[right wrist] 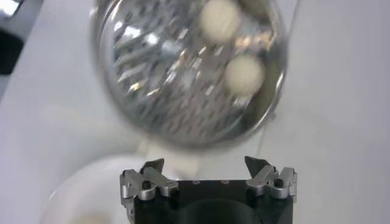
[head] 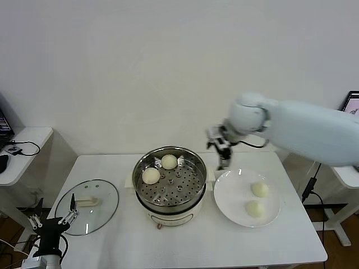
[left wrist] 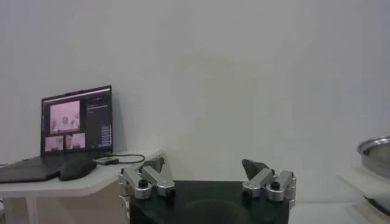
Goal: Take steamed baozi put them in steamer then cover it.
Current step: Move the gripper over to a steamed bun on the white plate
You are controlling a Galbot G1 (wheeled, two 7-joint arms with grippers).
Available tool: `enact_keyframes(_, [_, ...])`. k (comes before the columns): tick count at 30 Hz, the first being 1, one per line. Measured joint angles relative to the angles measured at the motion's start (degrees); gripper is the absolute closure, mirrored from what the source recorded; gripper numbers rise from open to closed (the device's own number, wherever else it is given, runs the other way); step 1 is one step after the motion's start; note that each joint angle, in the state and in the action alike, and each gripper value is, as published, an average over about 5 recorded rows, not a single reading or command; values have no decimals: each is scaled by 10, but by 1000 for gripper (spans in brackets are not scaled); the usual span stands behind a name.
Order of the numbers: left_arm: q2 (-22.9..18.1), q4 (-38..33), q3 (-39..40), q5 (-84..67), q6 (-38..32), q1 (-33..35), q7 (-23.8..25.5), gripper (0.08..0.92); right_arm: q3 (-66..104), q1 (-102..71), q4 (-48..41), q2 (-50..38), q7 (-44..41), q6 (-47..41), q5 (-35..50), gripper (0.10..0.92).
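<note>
The steel steamer (head: 193, 174) stands mid-table on its white base, with two baozi inside at the back left (head: 169, 161) and left (head: 150, 176). Two more baozi (head: 259, 189) (head: 255, 209) lie on the white plate (head: 231, 188) to its right. My right gripper (head: 220, 162) is open and empty, in the air between the steamer's right rim and the plate's back edge. In the right wrist view the steamer (right wrist: 152, 91) and its two baozi (right wrist: 220, 19) (right wrist: 244, 74) show beyond the open jaws. The glass cover (head: 101, 216) with its cream handle (head: 87, 202) lies flat at the table's left. My left gripper (head: 71, 213) is open, held high by the cover's near-left edge.
A side table with cables (head: 22, 148) stands at the left, and a laptop (left wrist: 76, 125) on it shows in the left wrist view. Another table's corner (head: 348, 176) is at the right. The table's front (head: 179, 246) is bare.
</note>
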Motion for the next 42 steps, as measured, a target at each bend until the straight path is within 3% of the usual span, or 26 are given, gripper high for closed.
enact_keyframes(8, [-3,6,4,5,-1,-1,0,177,21,-63,41,-126,-14,42,-77,203])
enact_keyframes(16, [-4,6,4,7,2,-1,1,177,98,-190,46,-181,-7,62,-135,202])
enact_keyframes(29, [-4,8,-5,7,2,3,1,177,223,-382,12,-186,20,73,-192,203])
enact_keyframes(42, [-4,12,-9,6,0,2,1,177,273,-450,-52,-142,44,82,-216,203])
